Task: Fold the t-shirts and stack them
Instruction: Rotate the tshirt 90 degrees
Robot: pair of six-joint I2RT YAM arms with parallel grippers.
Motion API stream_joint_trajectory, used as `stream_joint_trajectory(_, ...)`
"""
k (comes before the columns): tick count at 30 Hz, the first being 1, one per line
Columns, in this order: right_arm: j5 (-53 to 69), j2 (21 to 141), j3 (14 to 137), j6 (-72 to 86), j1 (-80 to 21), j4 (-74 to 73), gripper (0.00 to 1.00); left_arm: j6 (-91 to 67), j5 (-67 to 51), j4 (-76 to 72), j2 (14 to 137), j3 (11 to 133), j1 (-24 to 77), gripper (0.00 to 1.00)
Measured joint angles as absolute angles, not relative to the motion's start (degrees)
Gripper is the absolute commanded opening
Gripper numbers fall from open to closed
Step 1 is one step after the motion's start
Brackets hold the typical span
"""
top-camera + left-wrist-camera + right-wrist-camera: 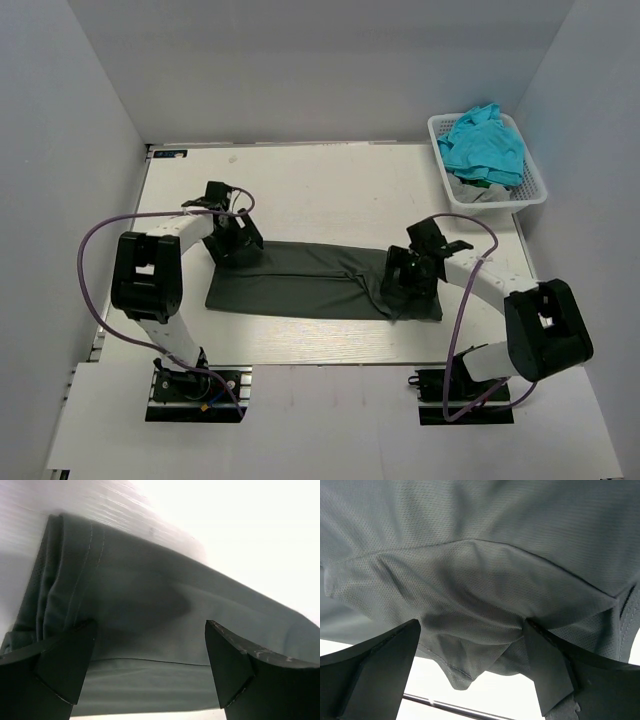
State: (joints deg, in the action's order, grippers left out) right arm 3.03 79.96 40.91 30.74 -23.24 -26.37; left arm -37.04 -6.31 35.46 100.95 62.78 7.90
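- Top view: charcoal t-shirt (310,280) lies flat on table (300,180), folded to a long narrow strip running left-right, approx mid-table, nearer the front edge.
- Left gripper (235,242) sits at the strip's left end, far-edge corner. Right gripper (408,280) is over the right end, where the cloth is a bit bunched.
- Turquoise t-shirts (485,145) are heaped loose in white basket (437,150) at the far right corner, well apart from the strip.
- Left wrist view: left gripper (150,655) w/ jaws spread wide, nothing pinched. Charcoal t-shirt (150,595) spans the gap just beyond the tips; stitched hem and stacked folded layers show at left. White table beyond the cloth.
- Right wrist view: right gripper (470,647) also w/ jaws wide apart. Charcoal t-shirt (480,530) fills the frame; a curved seam crosses it and a loose hanging fold sits btwn the jaws, not clamped. Can't tell if the tips touch the cloth.
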Motion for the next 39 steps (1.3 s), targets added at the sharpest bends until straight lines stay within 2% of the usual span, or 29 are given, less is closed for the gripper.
stream_joint_trajectory(8,6.57,84.20,43.42,30.55,-18.39,-23.79,0.90,-39.99,-2.20,35.92,99.44,61.04,7.92,1.00)
stream_joint_trajectory(12,9.32,93.49,52.69,28.69,-16.78,-23.55,0.90,-40.58,-1.91,38.72,96.42,57.54,8.51,1.00)
stream_joint_trajectory(16,9.74,109.21,71.92,25.61,-16.49,-21.28,0.90,-40.88,-4.69,44.38,92.09,52.07,13.41,1.00)
stream_joint_trajectory(20,13.72,130.54,102.98,19.22,-16.62,-22.85,0.90,-38.37,-14.13,53.65,90.43,48.01,20.71,1.00)
stream_joint_trajectory(22,16.10,139.52,116.84,14.81,-17.06,-22.79,0.90,-35.31,-19.27,56.53,90.43,49.12,23.22,1.00)
stream_joint_trajectory(24,17.67,143.61,123.48,10.55,-17.41,-22.22,0.90,-31.73,-22.33,61.36,90.78,54.96,24.67,1.00)
stream_joint_trajectory(28,17.54,140.27,117.47,5.48,-18.00,-19.07,0.90,-26.76,-21.78,65.76,91.33,73.97,25.89,1.00)
stream_joint_trajectory(30,16.51,136.92,113.45,4.16,-18.35,-19.25,0.90,-25.23,-21.06,65.65,90.37,78.87,25.89,1.00)
stream_joint_trajectory(39,7.07,130.13,118.74,2.96,-21.17,-20.75,0.90,-23.55,-16.36,66.57,87.33,74.26,25.76,1.00)
